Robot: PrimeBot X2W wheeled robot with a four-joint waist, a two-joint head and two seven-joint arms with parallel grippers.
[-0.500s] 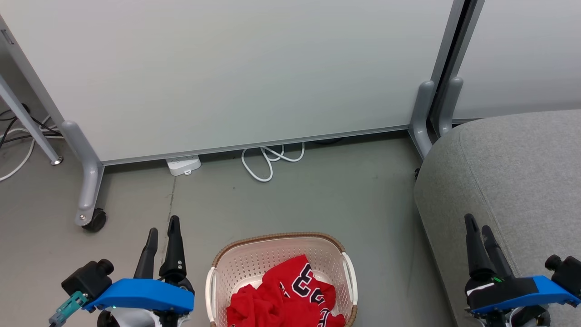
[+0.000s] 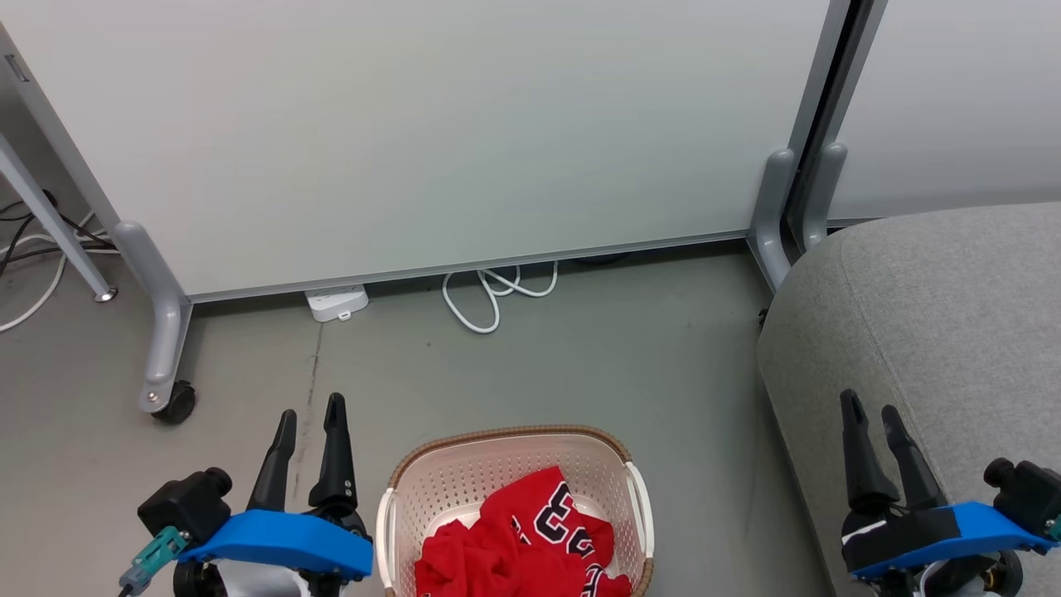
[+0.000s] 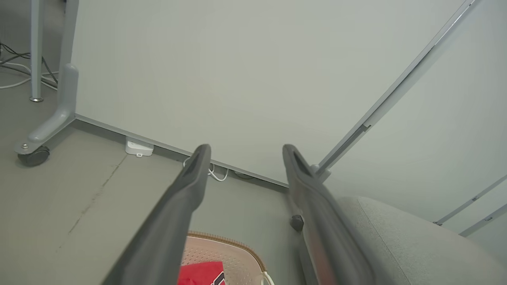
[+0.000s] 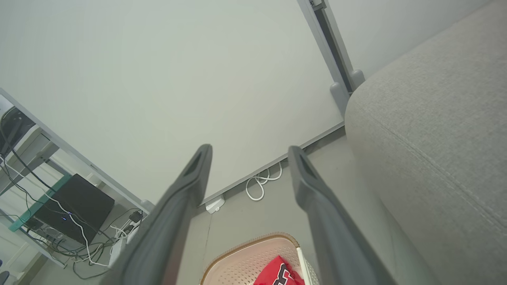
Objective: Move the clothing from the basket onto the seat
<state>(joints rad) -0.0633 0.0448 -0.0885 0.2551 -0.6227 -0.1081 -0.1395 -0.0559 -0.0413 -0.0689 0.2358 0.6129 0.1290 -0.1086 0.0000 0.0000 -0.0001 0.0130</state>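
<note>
Head-camera view looking down at a grey floor [image 2: 580,356]. The left pincer [image 2: 312,408] sat at lower left, its two dark fingers apart and holding nothing. The right pincer [image 2: 868,404] sat at lower right, its fingers likewise spread and empty.

Between them stood the cream laundry basket [image 2: 506,433] with its brown woven-look rim, just right of the left pincer and nearer the robot than its fingertips. Inside lay the clothing: a red jersey [image 2: 543,518] with black-and-white numerals on top, and a plainer red garment [image 2: 452,564] crumpled on the side nearer the left pincer. Neither pincer touched basket or cloth.

The light grey seat [image 2: 953,307] rose behind and beneath the right pincer, well apart from the left one. Ahead of both pincers stood a pale partition panel [image 2: 456,133], with a white power strip [image 2: 336,301] and a looped white cable [image 2: 493,294] at its foot.

No garment had reached the seat yet. Several things could go wrong from here:
- A finger coming down could strike the rim or snag the perforated wall, and the light basket would probably slide or tip.
- The garments looked tangled, so lifting one might drag the other over the rim onto the floor.
- A shallow pinch on slack fabric could let go over the gap between basket and seat.
</note>
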